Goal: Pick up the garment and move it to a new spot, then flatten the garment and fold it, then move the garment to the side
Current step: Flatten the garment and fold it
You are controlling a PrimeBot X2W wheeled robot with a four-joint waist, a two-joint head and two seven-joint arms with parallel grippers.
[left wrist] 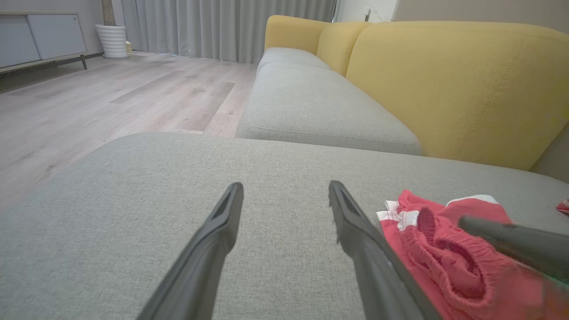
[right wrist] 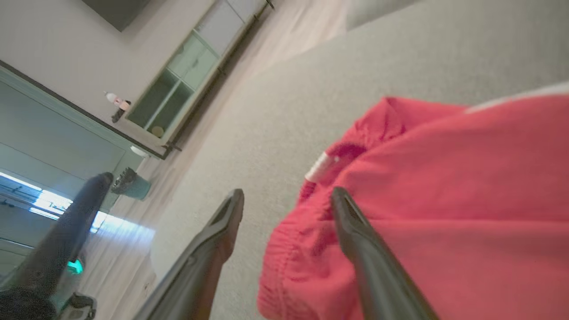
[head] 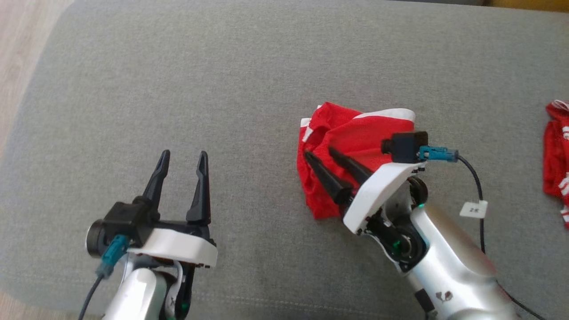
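- The garment (head: 355,133) lies bunched, red with white trim, right of centre in the head view, on the grey cushion (head: 222,80); the heap shows no clear long axis.
- The right gripper (head: 319,152) reaches in from the lower right, pointing up-left across the cloth; its jaws stand apart and clasp nothing (whether the tips touch the fabric I cannot tell); in the right wrist view one finger lies over red cloth and the other over bare cushion, the gathered edge between them.
- The left gripper (head: 184,155) sits at lower left, wide open and empty, with the garment well apart to its right; the right arm is plainly nearer.
- A second red piece (head: 555,151) lies at the far right edge.
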